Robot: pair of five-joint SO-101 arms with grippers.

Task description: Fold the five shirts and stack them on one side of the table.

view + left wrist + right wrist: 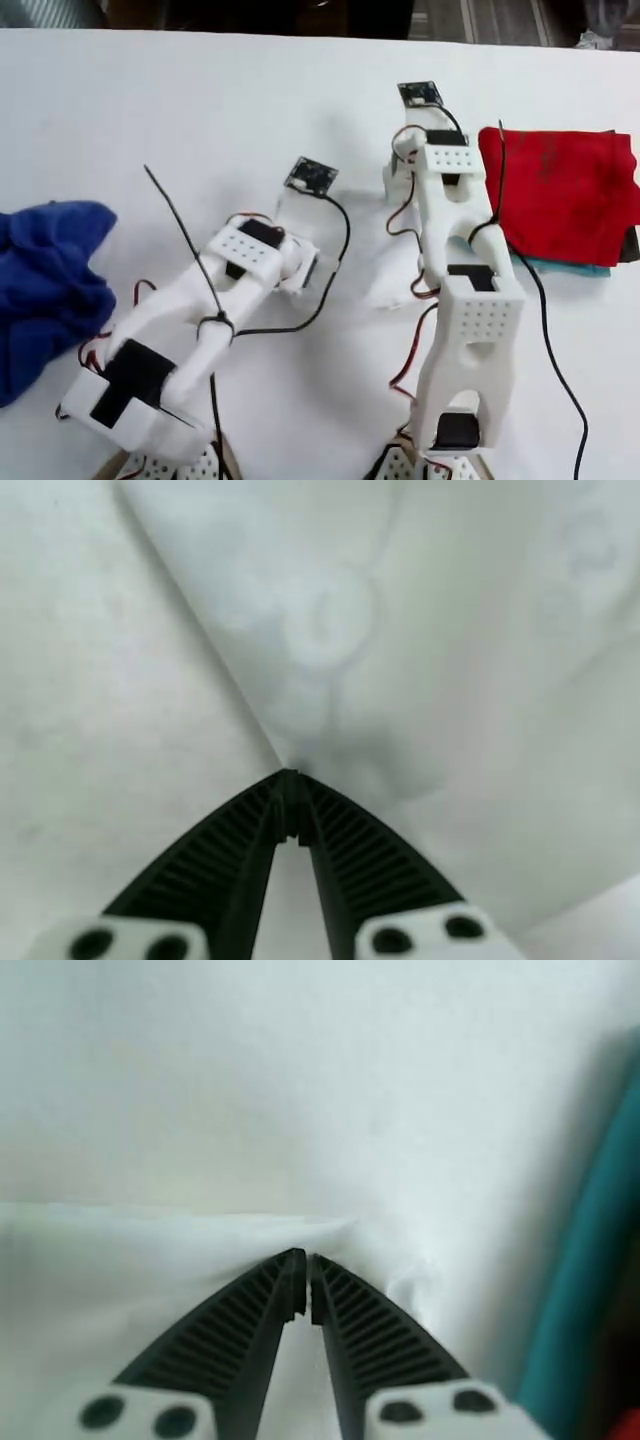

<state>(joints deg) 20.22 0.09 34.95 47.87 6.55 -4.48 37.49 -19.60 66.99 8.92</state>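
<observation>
White shirt [330, 630] is hard to make out vs the white worktop [150, 110]. From the high view only faint folds show, centre-right btwn the two arms. Its outline can't be traced.

Left tool [291, 785] is clenched, tips together on a crease of the white shirt. Right tool [305, 1263] is likewise pinched onto a raised edge of the same cloth. From above, both tools sit hidden under their own wrists.

Blue shirt [45, 280] lies crumpled at mid-left, cut off by the frame edge and just beside the left arm's base.

Red shirt [565, 190] is folded at upper right, close beside the right arm. It rests on a teal shirt [570, 266] w/ only a strip showing. A dark cloth [630, 245] peeks out at the right edge — can't tell what it is.

Open room: upper left of the worktop & lower middle btwn the arms — cables trail there.
</observation>
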